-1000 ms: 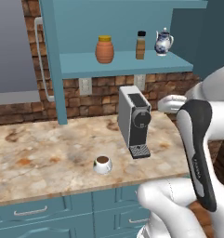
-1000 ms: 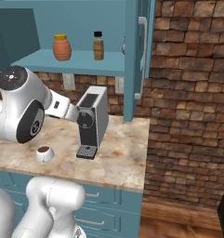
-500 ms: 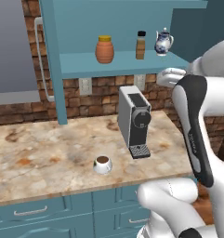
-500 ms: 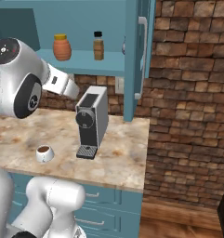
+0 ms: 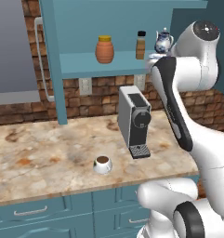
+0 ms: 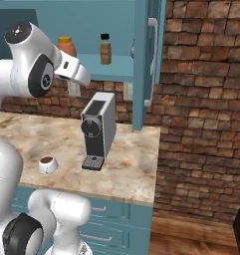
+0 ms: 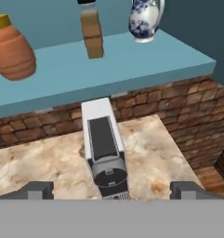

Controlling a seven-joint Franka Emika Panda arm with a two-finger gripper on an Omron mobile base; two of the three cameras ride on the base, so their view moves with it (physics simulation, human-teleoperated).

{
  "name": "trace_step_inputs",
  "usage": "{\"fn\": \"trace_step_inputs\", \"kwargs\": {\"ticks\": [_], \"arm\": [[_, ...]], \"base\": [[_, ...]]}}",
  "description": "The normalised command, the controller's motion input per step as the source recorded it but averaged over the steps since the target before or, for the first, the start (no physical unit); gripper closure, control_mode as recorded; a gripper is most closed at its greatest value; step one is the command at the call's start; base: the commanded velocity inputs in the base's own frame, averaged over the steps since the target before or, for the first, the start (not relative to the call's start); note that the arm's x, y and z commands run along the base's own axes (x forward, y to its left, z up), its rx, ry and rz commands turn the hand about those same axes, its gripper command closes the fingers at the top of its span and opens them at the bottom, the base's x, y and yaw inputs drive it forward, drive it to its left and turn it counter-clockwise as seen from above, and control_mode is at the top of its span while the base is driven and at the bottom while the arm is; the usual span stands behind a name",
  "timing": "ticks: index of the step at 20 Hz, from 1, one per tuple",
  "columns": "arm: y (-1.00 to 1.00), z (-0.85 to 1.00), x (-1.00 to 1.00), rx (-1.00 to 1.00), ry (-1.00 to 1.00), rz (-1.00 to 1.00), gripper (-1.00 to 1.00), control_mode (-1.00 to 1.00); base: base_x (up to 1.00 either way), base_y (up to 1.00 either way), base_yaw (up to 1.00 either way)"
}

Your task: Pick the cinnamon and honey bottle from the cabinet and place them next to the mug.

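With the tool (image 7: 111, 189) wide open and empty, rise level with the shelf (image 7: 132, 60) (clear of the coffee machine (image 7: 104, 153)) and straddle the cinnamon (image 7: 91, 29) squarely.

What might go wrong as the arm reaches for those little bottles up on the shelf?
The cinnamon is slim and tall, so a nudge from the open gripper could tip it. The blue-and-white teapot stands close beside it on the cabinet shelf and might get knocked. The coffee machine sits right under the shelf, near the mug, so an arm lowering a bottle could bump it.
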Motion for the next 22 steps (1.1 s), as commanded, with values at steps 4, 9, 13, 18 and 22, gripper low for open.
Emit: {"fn": "trace_step_inputs", "kwargs": {"ticks": [4, 9, 13, 18, 22], "arm": [[0.06, 0.00, 0.68, -0.05, 0.02, -0.01, -1.00, -1.00], [-0.11, 0.00, 0.44, 0.00, 0.00, 0.04, -1.00, -1.00], [-0.14, 0.08, 0.33, 0.03, 0.00, 0.06, -1.00, -1.00], [-0.08, 0.14, 0.29, 0.05, 0.00, 0.05, -1.00, -1.00], [-0.01, 0.00, 0.34, 0.02, -0.02, 0.01, -1.00, -1.00]], "base": [[0.00, 0.00, 0.00], [0.00, 0.00, 0.00], [0.00, 0.00, 0.00], [0.00, 0.00, 0.00], [0.00, 0.00, 0.00]]}}
